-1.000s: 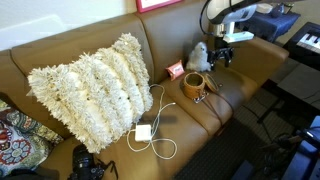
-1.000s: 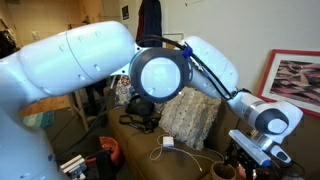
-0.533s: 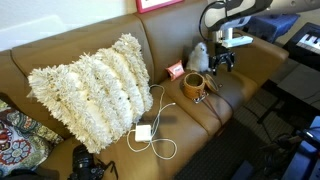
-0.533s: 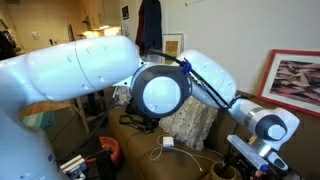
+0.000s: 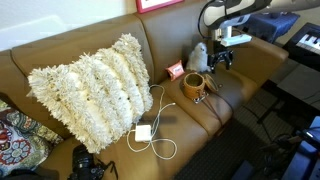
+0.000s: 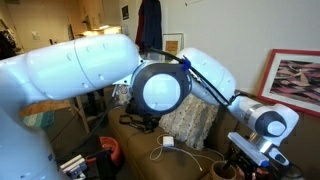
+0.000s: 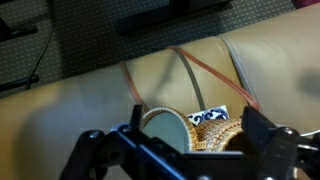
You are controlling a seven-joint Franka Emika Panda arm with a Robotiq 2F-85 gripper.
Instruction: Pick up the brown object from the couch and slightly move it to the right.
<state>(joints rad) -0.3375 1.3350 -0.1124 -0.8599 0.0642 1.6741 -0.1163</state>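
The brown object is a small woven tan cup lying on the couch seat, a thin strap at its side. My gripper hangs just above and behind it, open and empty. In the wrist view the cup shows low between the two dark fingers, the round pale inside of its open lid to its left, and the gripper is not touching it. In an exterior view the big white arm fills the frame, with the gripper low at the right and the cup beside it.
A white plush toy sits behind the cup and a small reddish box to its left. A blue patterned square lies by the cup. A shaggy white pillow, a charger with its cable and a camera occupy the seat's left part.
The arm and gripper shifted slightly and are still moving slowly. The jaws have stayed open and the cup has not moved.
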